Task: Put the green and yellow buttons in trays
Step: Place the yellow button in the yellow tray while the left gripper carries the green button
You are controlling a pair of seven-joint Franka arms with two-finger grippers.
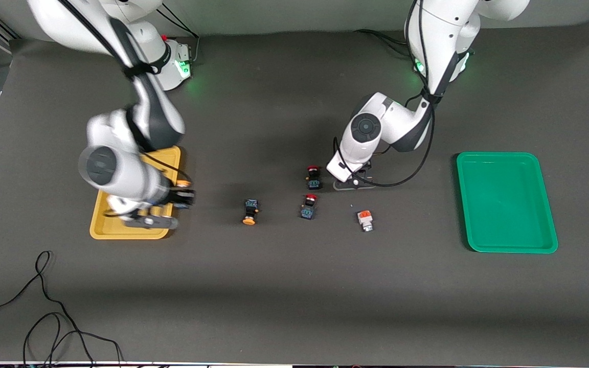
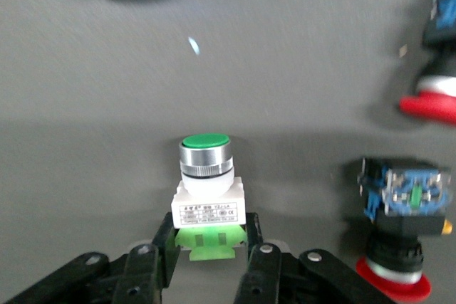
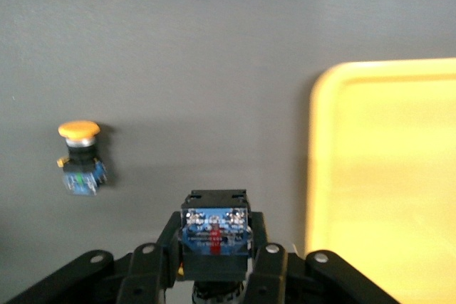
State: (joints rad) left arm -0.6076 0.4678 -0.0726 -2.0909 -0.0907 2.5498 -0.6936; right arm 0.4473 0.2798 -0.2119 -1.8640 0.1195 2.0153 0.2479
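Presently a yellow-capped button is clenched in the right gripper jaws at the yellow tray edge for dropping in, while a green-capped button is gripped by the left gripper low over the table, the green tray awaiting it.

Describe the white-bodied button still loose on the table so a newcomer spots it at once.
Start at the green rectangular plastic tray toward the left arm's end of the table. The first loose item from it toward the table's middle is the white-silver bodied push-button with an orange block at its back end. Its neighbours, two red-capped buttons, have dark bodies.
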